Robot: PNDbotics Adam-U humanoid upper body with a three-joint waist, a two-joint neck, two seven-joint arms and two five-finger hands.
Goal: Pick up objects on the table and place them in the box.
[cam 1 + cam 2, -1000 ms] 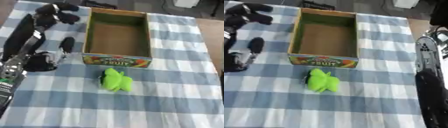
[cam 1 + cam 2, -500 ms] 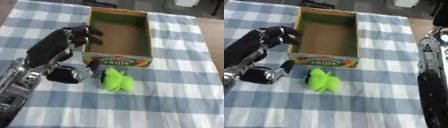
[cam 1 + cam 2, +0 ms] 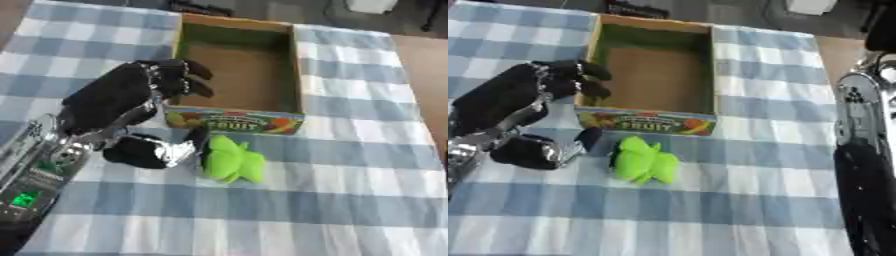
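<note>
Nearest to me, along the lower left of the frame, my left forearm [image 3: 39,170] comes in, black with a silver casing and a small green light on it. It rises toward the centre left, where my left robot hand [image 3: 118,97] hangs over the bench [image 3: 350,200], which is covered in a blue and white checked cloth. The fingers [image 3: 179,80] are bent and bunched together at the box's left wall, closing on nothing that I can see. My thumb [image 3: 194,140] reaches out to the right, its tip just beside the green toy.

The green soft toy [image 3: 232,160] lies on the cloth at lower centre of the frame, just in front of the box's printed front wall and outside the box. Its long axis runs a little askew, from the upper left to the lower right, with the dark end at the left, beside my thumb, and a green, lobed end to the right. I cannot tell what creature it is.

Beyond it stands the cardboard fruit box [image 3: 297,75], open at the top, its long axis running away from me toward the top of the frame. Its brown floor is bare.

In the right eye view my right arm [image 3: 868,165] fills the right edge, silver above and black below; I cannot tell how that robot hand is set.
</note>
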